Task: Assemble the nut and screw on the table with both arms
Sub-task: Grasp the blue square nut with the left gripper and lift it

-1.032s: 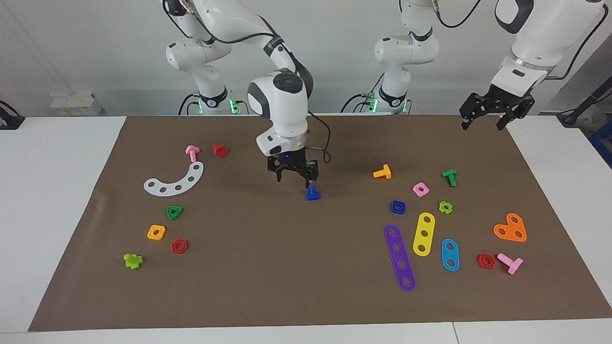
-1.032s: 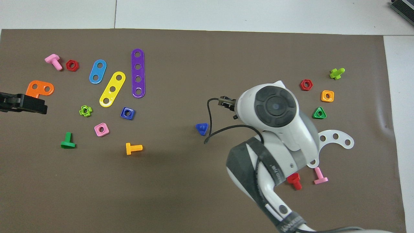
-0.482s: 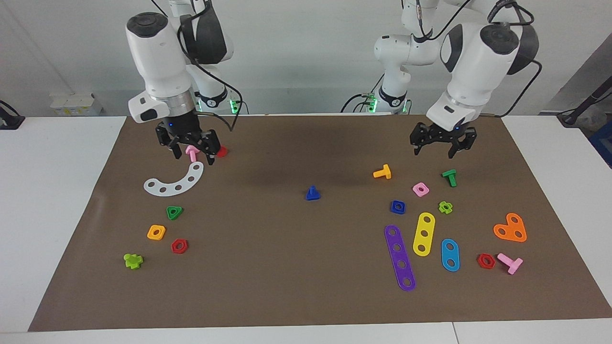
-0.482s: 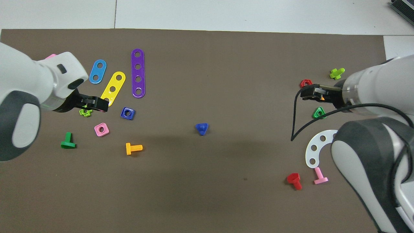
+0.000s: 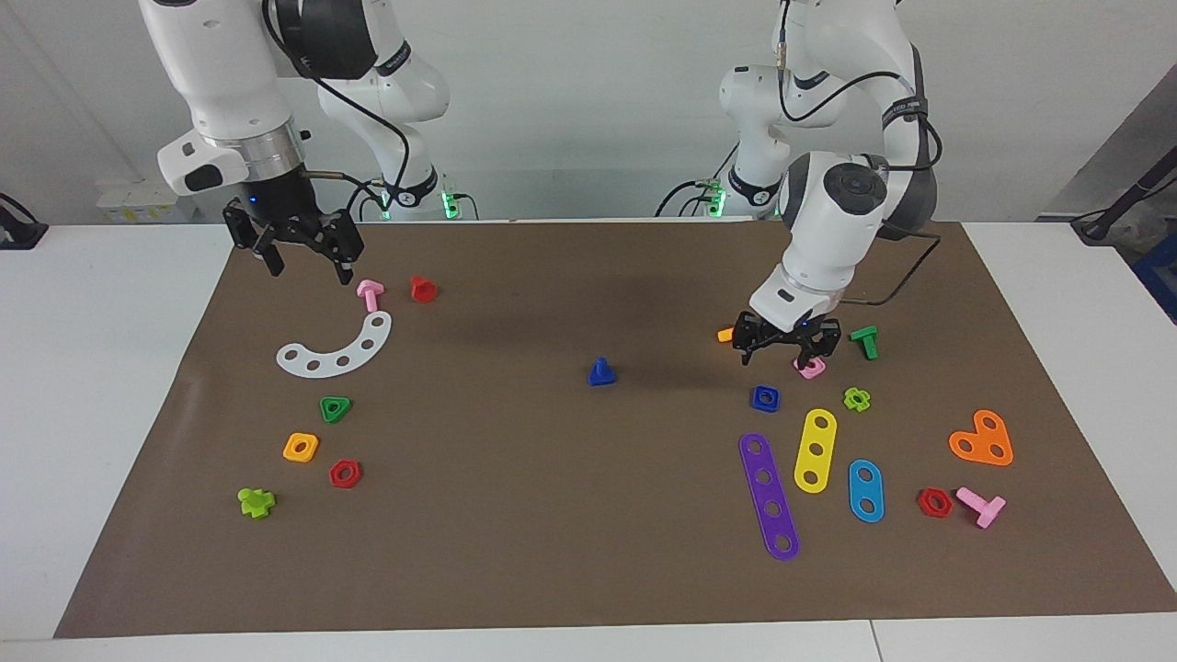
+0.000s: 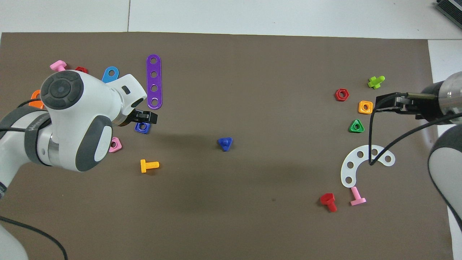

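The blue screw stands head down, shaft up, on the middle of the brown mat; it also shows in the overhead view. The blue nut lies flat toward the left arm's end. My left gripper is open and low over the mat, just over the nut's edge away from the robot, between an orange bolt and a pink nut; in the overhead view it partly covers the nut. My right gripper is open, empty and raised over the mat's edge at the right arm's end.
Around the nut lie a pink nut, an orange bolt, a green bolt, purple and yellow strips. At the right arm's end lie a white curved strip, a pink bolt and a red bolt.
My right gripper left the blue screw, swung to its own end of the table and rose. My left arm swung in and came down close to the blue nut.
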You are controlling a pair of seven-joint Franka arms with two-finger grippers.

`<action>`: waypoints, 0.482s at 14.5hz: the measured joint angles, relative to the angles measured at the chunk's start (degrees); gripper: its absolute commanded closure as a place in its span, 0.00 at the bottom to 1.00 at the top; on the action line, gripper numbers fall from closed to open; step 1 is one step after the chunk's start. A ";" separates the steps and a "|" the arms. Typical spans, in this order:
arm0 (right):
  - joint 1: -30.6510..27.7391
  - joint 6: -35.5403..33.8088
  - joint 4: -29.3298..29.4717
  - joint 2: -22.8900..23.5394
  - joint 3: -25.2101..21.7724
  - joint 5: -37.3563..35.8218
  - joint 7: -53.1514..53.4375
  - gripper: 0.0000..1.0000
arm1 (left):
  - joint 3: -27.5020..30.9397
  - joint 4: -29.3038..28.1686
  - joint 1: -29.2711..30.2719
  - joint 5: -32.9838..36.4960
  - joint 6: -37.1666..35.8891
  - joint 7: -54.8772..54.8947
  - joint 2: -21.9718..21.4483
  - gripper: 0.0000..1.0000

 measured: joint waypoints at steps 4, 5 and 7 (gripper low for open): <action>-0.53 -0.95 0.54 0.22 -0.02 1.92 -1.14 0.00 | 0.06 -1.32 0.25 0.00 4.46 9.50 3.65 0.20; -0.53 -0.95 0.48 0.39 0.00 1.97 -1.15 0.00 | 0.13 -1.33 0.37 0.00 5.02 12.27 4.50 0.21; -0.47 -0.95 0.00 0.52 0.04 2.00 -1.17 0.00 | 0.31 -1.36 0.46 0.00 5.76 16.04 6.01 0.22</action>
